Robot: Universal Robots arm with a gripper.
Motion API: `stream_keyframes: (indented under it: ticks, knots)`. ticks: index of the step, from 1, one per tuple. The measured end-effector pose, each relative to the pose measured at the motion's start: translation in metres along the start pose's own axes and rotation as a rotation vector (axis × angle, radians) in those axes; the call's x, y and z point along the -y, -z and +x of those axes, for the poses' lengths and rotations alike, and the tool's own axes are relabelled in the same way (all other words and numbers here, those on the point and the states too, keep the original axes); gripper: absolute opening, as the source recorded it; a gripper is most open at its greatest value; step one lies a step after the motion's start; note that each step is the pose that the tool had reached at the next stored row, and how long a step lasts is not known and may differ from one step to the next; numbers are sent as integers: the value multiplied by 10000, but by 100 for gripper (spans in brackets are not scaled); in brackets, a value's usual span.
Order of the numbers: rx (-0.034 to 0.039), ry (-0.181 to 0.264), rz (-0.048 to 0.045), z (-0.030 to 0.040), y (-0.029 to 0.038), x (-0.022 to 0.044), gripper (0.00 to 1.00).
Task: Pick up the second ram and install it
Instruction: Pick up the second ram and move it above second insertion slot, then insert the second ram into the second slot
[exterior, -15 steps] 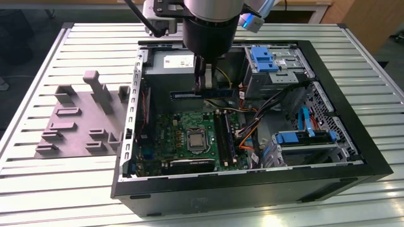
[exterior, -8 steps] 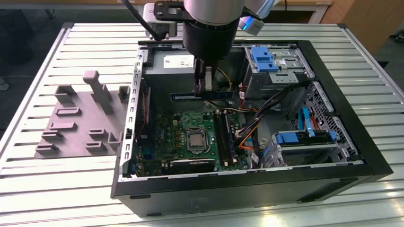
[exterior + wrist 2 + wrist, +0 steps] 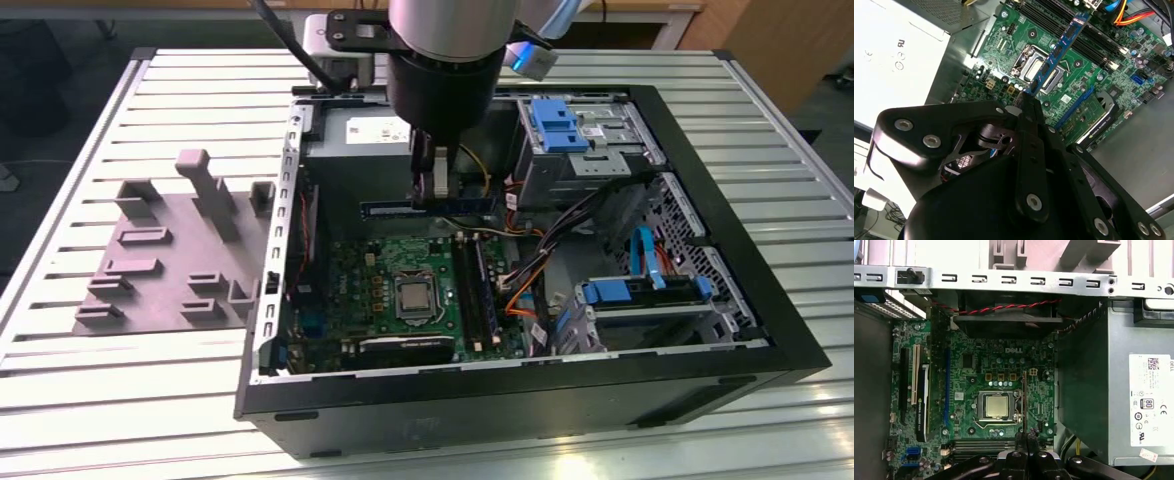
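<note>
Gripper (image 3: 438, 188): fingers clamped on ram (image 3: 434, 207), held level inside case (image 3: 534, 405), 12 o'clock of CPU (image 3: 416, 297) in exterior view; holder (image 3: 174, 250) at case's 9 o'clock. First wrist view: ram (image 3: 1024, 400) edge-on, just beside CPU (image 3: 996, 406).

Set on the slatted table (image 3: 120, 400), toward its middle: open computer case (image 3: 534, 395). Inside, close to the silver power supply (image 3: 358, 130), gripper (image 3: 438, 197) clamped on the middle of the second ram (image 3: 470, 204), stick held level, clear above the green motherboard (image 3: 380, 270). Toward the table's edge at the exterior view's left, just beside the case: grey moulded holder (image 3: 174, 250) with upright posts.
</note>
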State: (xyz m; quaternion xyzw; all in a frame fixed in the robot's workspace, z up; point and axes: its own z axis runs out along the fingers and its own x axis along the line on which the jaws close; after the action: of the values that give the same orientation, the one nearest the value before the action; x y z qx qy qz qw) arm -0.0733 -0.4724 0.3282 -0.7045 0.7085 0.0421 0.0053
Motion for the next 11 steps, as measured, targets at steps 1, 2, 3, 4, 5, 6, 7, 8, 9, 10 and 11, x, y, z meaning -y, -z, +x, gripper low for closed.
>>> stream_keyframes:
  ticks: [1, 2, 3, 4, 5, 6, 7, 8, 9, 10, 11]
  knots:
    - [-1, 1, 0, 2, -3, 0, 12]
    - [-2, 0, -1, 2, -5, 0, 12]
    - [-1, 0, 0, 2, -7, 0, 12]
    - [-1, 0, -1, 2, -9, 0, 12]
    - [-2, 0, -1, 2, -9, 0, 12]
    - [-1, 0, -1, 2, -9, 1, 12]
    - [-1, 0, -1, 2, -9, 0, 12]
    - [-1, 0, 0, 2, -9, 1, 12]
    - [-2, 0, -1, 2, -9, 0, 12]
    - [-1, 0, -1, 2, -10, 1, 12]
    - [-2, 0, -1, 2, -10, 1, 12]
